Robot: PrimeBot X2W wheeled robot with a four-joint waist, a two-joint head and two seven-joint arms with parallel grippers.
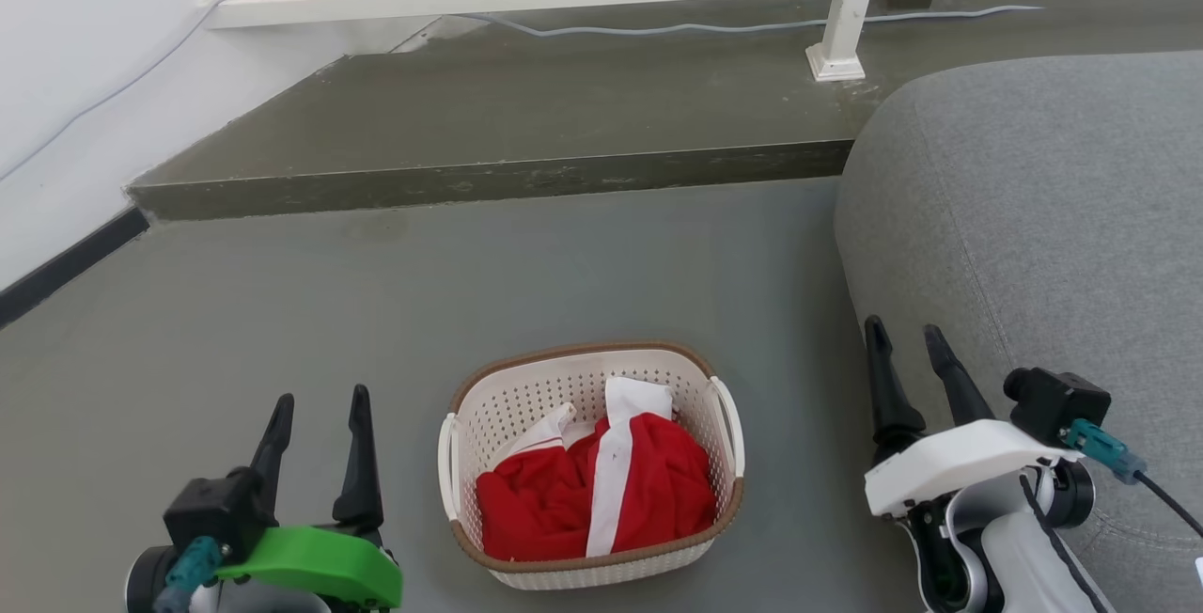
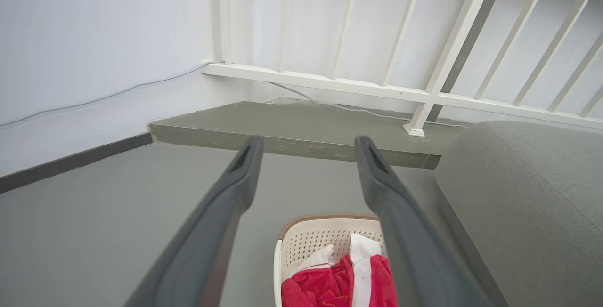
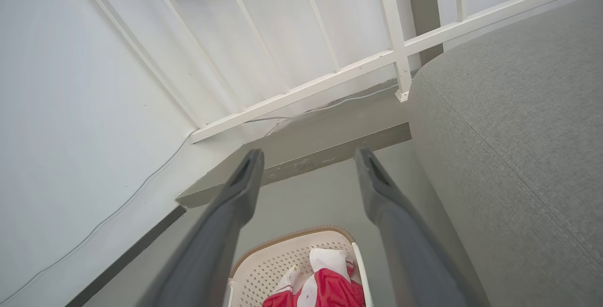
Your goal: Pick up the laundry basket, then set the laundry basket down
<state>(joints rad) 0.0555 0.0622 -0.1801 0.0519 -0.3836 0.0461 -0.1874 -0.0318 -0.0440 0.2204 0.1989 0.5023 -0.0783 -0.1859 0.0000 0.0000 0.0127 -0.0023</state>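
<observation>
The laundry basket (image 1: 526,406) stands on the grey floor between my two arms; it is cream-white and perforated, with a brown rim and white side handles, and a red and white garment (image 1: 601,486) lies inside it. My left gripper (image 1: 321,401) is open, off the basket's left side and apart from it. On the other side, my right gripper (image 1: 907,331) is open too, clear of the basket and close to the sofa. The basket (image 2: 320,236) sits low between the fingers in the left wrist view, and likewise the basket (image 3: 282,262) in the right wrist view.
A grey sofa (image 1: 1043,218) takes up the right side, next to my right arm. A raised concrete step (image 1: 507,176) crosses the floor ahead, with a white railing (image 1: 846,11) and a cable on it. A white wall (image 1: 75,86) with a dark baseboard runs along the left.
</observation>
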